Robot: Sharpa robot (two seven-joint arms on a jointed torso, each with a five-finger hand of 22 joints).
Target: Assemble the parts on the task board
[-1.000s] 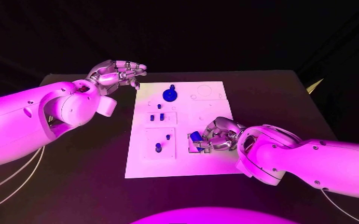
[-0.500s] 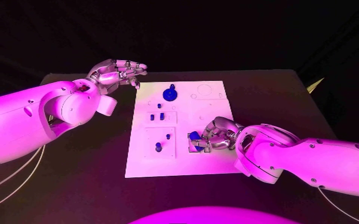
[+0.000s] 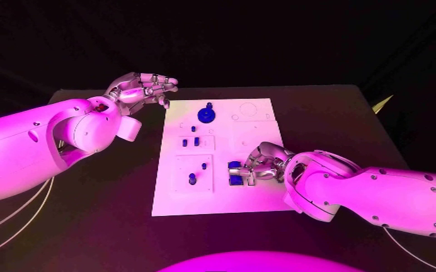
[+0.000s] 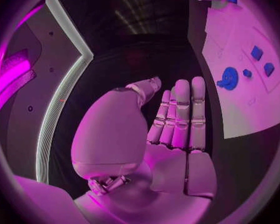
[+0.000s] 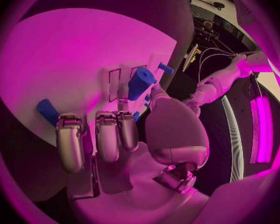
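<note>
Two hands in play. My right hand sits low over the near right part of the white board, fingers curled down around a blue cylinder. In the right wrist view the thumb and one finger close on that cylinder, so the hand holds it; the cylinder stands tilted over the board's slotted area. In the head view a blue piece shows just left of the fingertips, at a dark-edged recess near the board's right side. Whether its end is seated in the recess, I cannot tell.

My left hand hangs above the black table, just beyond the board's far left corner, well apart from the parts. In the left wrist view its fingers lie straight and side by side, the thumb apart, nothing in the palm: hand spread, holding nothing.

On the board: a round blue disc with a small knob at the far middle; two small blue pegs side by side in a square panel at the left middle; one more blue peg in the panel nearer me, with a smaller one just beyond it.

A further blue piece lies on the board beside my outer right finger in the right wrist view.
</note>
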